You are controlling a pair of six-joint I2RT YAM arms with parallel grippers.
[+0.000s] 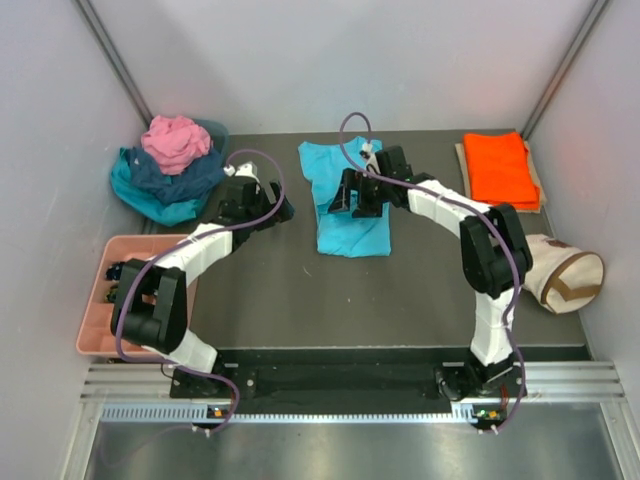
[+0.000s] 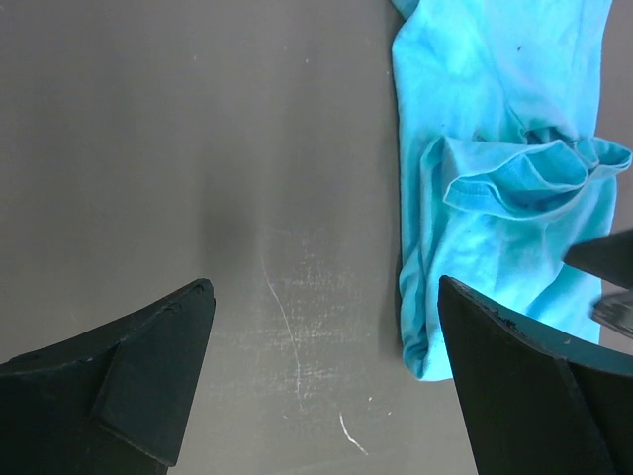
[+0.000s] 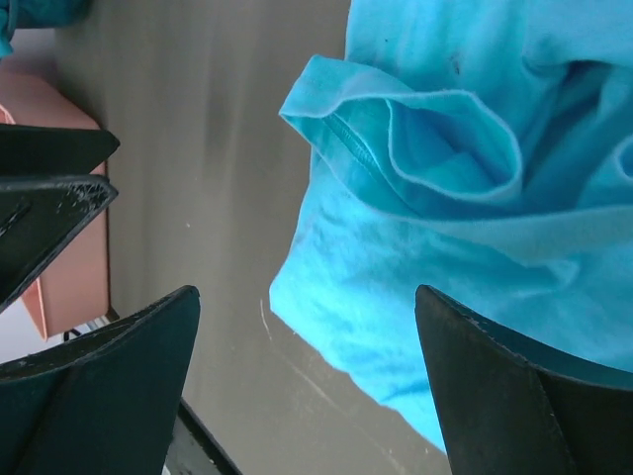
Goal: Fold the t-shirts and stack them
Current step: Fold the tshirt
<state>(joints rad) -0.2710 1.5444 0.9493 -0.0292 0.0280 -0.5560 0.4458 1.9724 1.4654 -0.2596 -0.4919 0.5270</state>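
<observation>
two pincers hang low over the dark table (image 1: 270, 290), close to each other at its middle. your left gripper (image 2: 324, 297) is spread wide with only bare tabletop between its fingers, just beside the left edge of the turquoise t-shirt (image 1: 352, 235). your right gripper (image 3: 305, 297) is also spread wide, above that shirt's rumpled sleeve, clamping nothing. the shirt lies lengthwise, partly folded. at the far right corner you have the orange t-shirt (image 1: 497, 168), folded flat. at the far left corner a loose heap: pink t-shirt (image 1: 175, 142) on navy t-shirt (image 1: 185, 175) on teal t-shirt (image 1: 160, 203). a pink tray (image 1: 100, 300) sits by your left elbow, and a cream bag (image 1: 565, 280) leans by your right elbow.
</observation>
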